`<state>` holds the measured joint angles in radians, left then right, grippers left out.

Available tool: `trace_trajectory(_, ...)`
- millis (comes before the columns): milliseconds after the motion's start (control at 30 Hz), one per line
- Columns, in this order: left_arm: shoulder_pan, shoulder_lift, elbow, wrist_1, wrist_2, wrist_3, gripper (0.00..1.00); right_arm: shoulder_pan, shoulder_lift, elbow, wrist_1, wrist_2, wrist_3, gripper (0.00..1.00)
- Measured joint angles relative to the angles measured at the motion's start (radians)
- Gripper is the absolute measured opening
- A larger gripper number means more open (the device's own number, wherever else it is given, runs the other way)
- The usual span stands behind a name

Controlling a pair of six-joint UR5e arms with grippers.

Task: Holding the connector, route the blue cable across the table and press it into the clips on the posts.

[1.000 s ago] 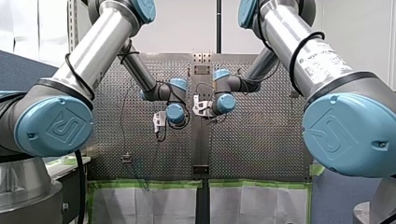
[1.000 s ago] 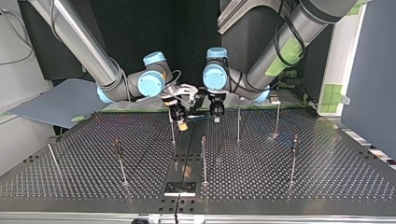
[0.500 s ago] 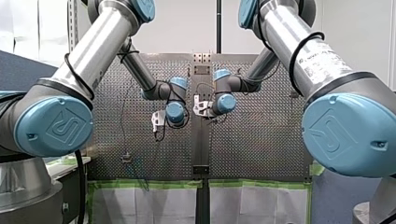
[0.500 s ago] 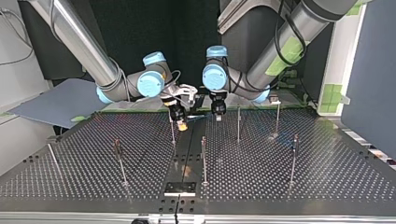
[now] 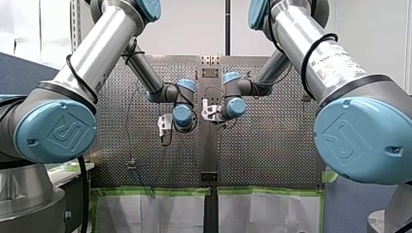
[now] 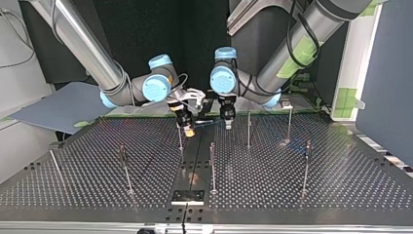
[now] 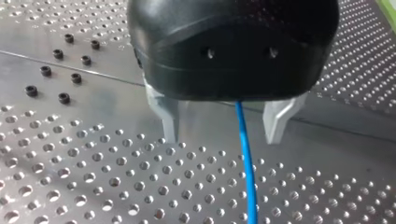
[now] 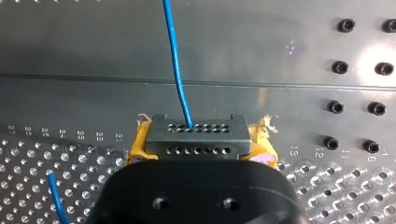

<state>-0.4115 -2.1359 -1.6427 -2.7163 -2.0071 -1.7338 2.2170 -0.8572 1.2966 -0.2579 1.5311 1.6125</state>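
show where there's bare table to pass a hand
Widest bare patch: table between the middle post and the post at the top view's right. Crowded: far middle, where blue cable runs between my right gripper and my left gripper.

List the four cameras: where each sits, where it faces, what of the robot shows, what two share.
Front view: behind and above my left arm and my right arm, facing the table.
Top view: across the table, facing them; my right tool left, my left tool right.
Left wrist view: on my left wrist, looking past open fingers at the blue cable.
Right wrist view: on my right wrist, facing the table; yellow pads clamp the connector.
Both wrist views share the blue cable.
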Motion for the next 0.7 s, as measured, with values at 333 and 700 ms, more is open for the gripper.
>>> trace_trajectory(333,-0.013,0.008,0.000,0.000,-0.023,-0.002,0.00,0.000,0.000,0.000,0.000,0.000,0.000,0.00)
trace_trajectory(700,-0.018,0.033,-0.007,-0.002,-0.043,-0.014,0.00,-0.004,-0.001,-0.002,-0.001,0.000,-0.004,0.00)
